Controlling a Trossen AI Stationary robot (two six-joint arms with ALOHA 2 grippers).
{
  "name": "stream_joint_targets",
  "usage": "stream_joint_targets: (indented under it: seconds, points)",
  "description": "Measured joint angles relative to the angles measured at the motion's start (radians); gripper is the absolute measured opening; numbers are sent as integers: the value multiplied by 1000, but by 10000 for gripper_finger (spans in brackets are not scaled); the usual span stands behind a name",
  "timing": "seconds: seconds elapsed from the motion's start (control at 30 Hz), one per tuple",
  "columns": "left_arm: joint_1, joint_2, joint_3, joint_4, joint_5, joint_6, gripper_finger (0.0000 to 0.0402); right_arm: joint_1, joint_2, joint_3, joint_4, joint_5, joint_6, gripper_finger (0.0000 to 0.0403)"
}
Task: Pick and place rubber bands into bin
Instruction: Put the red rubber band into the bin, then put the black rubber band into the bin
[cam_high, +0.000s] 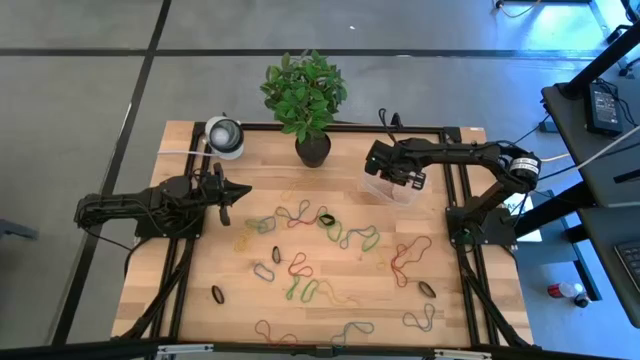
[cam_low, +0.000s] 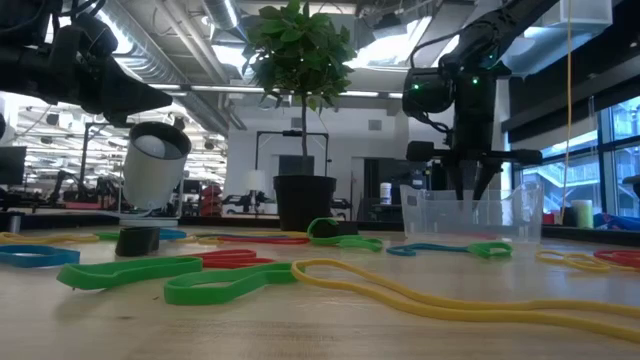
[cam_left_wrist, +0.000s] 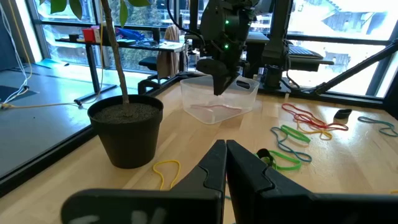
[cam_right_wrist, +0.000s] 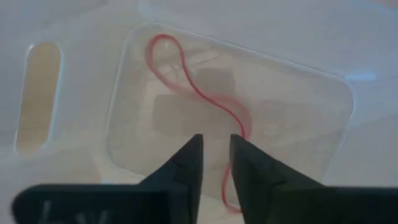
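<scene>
Many rubber bands (cam_high: 300, 215) in red, green, yellow, black and blue lie scattered flat on the wooden table. The clear bin (cam_high: 392, 187) sits at the far right of the table, and one red band (cam_right_wrist: 186, 81) lies on its floor. My right gripper (cam_right_wrist: 216, 149) hovers over the bin (cam_left_wrist: 217, 102), pointing down, narrowly open and holding nothing. My left gripper (cam_high: 243, 188) is shut and empty. It hangs level above the table's left part and points toward the right.
A black plant pot (cam_high: 312, 148) with a leafy plant stands at the far edge, left of the bin. A round white-and-grey object (cam_high: 225, 135) sits at the far left corner. Black frame rails (cam_high: 455, 190) run along the table's sides.
</scene>
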Motion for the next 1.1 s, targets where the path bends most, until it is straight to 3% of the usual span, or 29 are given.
stream_joint_targets:
  seconds: [0.27, 0.43, 0.63, 0.87, 1.1]
  points:
    - [0, 0, 0, 0, 0, 0, 6, 12, -19, 0, 0, -10, -9, 132]
    - [0, 0, 0, 0, 0, -16, 6, 44, -112, 0, -2, 9, -11, 135]
    - [0, 0, 0, 0, -5, -144, 6, 100, -266, 0, -1, 28, -94, 135]
    - [0, 0, 0, 7, -56, -161, 6, 242, -413, 1, 68, 153, -356, 135]
    - [0, 0, 0, 42, -75, -209, 6, 331, -428, 2, 81, 109, -759, 135]
